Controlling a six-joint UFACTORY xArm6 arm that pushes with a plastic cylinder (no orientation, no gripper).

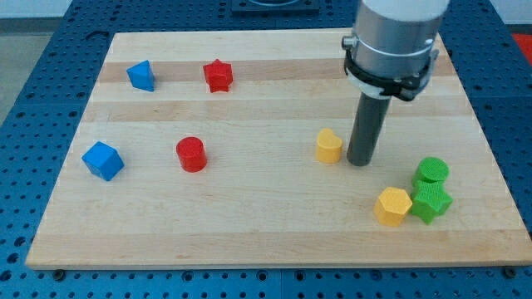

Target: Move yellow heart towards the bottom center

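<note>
My tip (pixel 362 161) is resting on the table (pixel 266 232) just to the view's right of the yellow heart (pixel 329 146), very close beside it, though I cannot tell whether they are touching. There is no pincer on this arm, only the rod. The yellow heart is sitting right of centre, about mid-height. A yellow hexagon (pixel 392 206) is lying toward the bottom right, touching a green block (pixel 431 202) with another green block (pixel 432 171) just above it

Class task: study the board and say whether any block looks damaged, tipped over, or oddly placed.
Nothing stands out. All eight blocks sit flat and intact on the wooden board. My tip rests just to the view's right of the yellow heart; whether they touch is unclear.
</note>
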